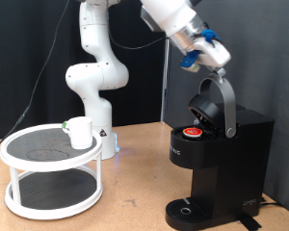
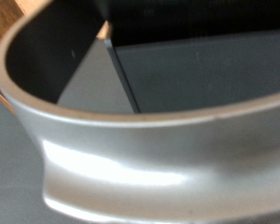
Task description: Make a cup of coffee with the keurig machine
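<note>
A white robot arm (image 1: pixel 94 69) stands at the back of the scene, its base at about eight o'clock from the frame's centre in the exterior view, the lower links rising upright before the upper links leave the frame at twelve o'clock. The forearm re-enters at about one o'clock and slopes down toward three o'clock. At its end, the gripper (image 1: pixel 220 60) sits high at roughly two o'clock, blue parts showing on the hand and its fingers angled downward. In the wrist view the fingers themselves cannot be made out.
</note>
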Controlling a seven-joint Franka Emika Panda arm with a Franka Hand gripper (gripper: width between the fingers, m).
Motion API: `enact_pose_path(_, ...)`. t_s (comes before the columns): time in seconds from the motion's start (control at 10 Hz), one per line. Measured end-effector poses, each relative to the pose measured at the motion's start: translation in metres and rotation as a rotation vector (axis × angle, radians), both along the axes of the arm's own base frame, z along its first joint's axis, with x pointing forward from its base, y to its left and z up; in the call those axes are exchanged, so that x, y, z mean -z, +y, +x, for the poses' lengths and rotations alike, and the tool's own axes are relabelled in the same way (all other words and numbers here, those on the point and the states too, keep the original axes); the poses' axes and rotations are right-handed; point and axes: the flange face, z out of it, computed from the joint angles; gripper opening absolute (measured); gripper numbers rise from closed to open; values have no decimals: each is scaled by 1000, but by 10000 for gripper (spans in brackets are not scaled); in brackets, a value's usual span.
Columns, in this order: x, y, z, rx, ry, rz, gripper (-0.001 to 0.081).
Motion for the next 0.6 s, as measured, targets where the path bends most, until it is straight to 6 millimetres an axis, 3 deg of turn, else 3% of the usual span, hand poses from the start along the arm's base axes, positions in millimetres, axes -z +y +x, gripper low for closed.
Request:
enact_pose_path(0.4,17,-44,-2,59,-12,-97,0)
enact_pose_path(0.6,25,-56,-1,105,-10,-143,0)
